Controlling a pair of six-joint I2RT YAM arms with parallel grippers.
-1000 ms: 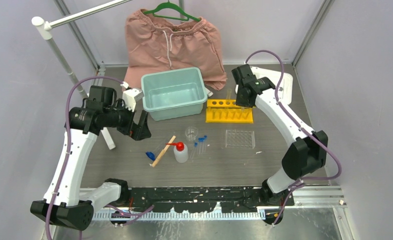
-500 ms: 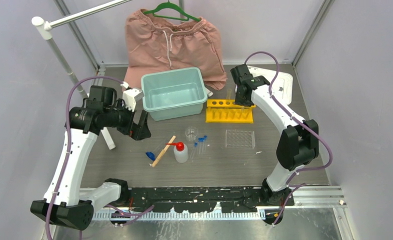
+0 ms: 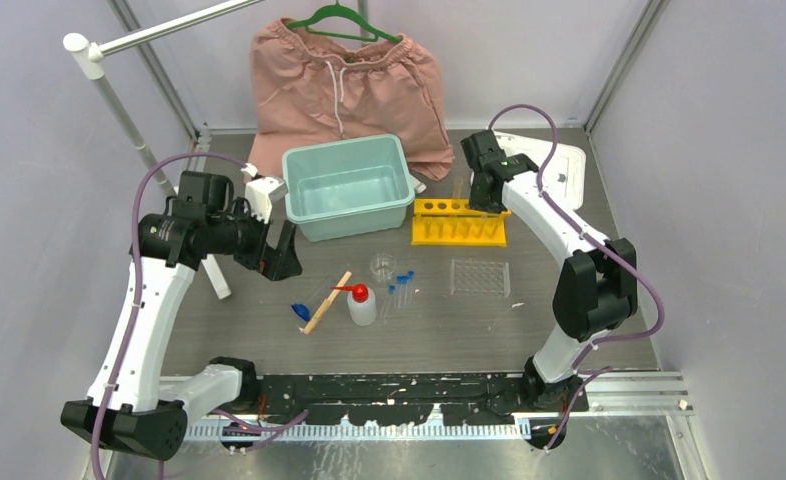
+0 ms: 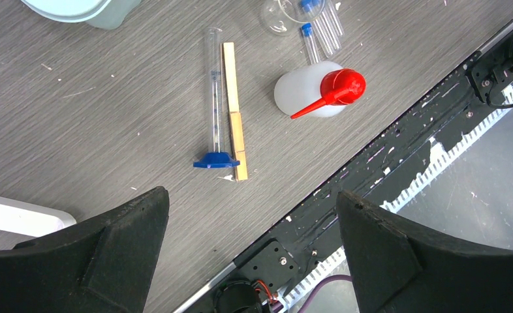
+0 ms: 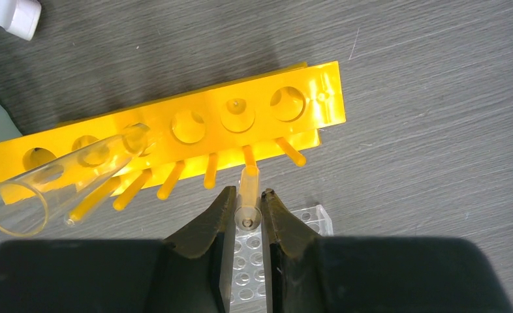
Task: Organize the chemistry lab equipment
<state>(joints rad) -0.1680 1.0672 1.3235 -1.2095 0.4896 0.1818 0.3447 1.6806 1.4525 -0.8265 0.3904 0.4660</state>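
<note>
The right gripper [image 5: 246, 193] is clamped on a small clear tube [image 5: 248, 177] at lower centre of its wrist view, and the tube's far end reaches the front pegs of the yellow rack [image 5: 195, 124]. A larger clear tube [image 5: 58, 186] leans in the rack's left end. The left gripper [image 4: 254, 208] hangs with its fingers wide apart — the wooden stick [image 4: 234, 111] and squeeze bottle [image 4: 299, 91] lie higher in its frame, touching neither finger.

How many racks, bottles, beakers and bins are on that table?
2 racks: yellow rack, clear rack
1 bottle
1 beaker
1 bin
Total: 5
</note>
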